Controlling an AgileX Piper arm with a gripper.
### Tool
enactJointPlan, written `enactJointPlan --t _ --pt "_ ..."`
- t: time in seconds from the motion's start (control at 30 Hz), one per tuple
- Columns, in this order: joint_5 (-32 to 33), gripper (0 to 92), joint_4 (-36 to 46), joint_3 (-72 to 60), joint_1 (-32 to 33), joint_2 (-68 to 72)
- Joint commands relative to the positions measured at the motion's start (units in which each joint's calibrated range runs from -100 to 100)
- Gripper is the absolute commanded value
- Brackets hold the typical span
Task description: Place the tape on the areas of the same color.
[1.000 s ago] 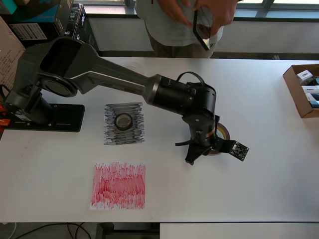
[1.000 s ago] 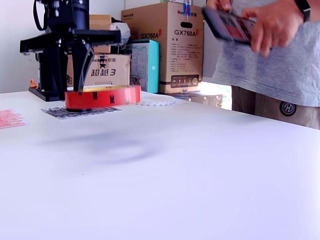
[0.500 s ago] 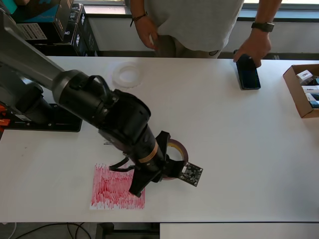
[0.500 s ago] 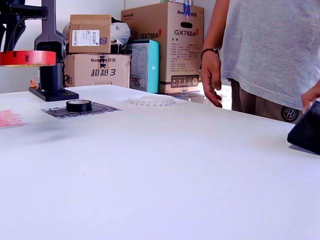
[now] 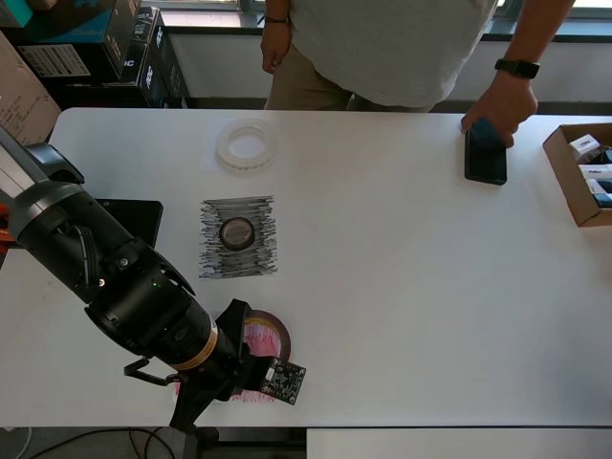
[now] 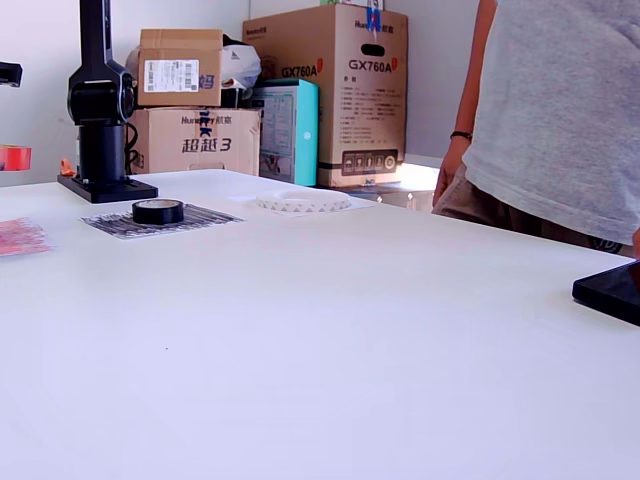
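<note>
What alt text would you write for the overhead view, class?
A robot arm holds a red-brown tape roll over a red scribbled patch near the table's front edge. A small black roll sits on a black scribbled patch, and a whitish roll lies farther back.

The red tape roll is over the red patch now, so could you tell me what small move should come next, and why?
Probably move it a little farther left, to centre it over the patch, while lowering it. In the overhead view the red tape roll sits above the red scribbled patch with the pincer on it, and in the exterior view the roll hangs well above the patch. Opening now would likely drop it.
</note>
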Motion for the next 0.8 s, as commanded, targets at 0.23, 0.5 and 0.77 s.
enactJointPlan --t 0.23,0.5,0.77 --pt "-6.4 0.0 -7.1 7.6 -0.5 0.4" --pt "-9.7 0.0 -13.0 10.9 -1.6 0.3" --pt "-15.1 0.0 -20.1 14.6 -4.5 0.4"
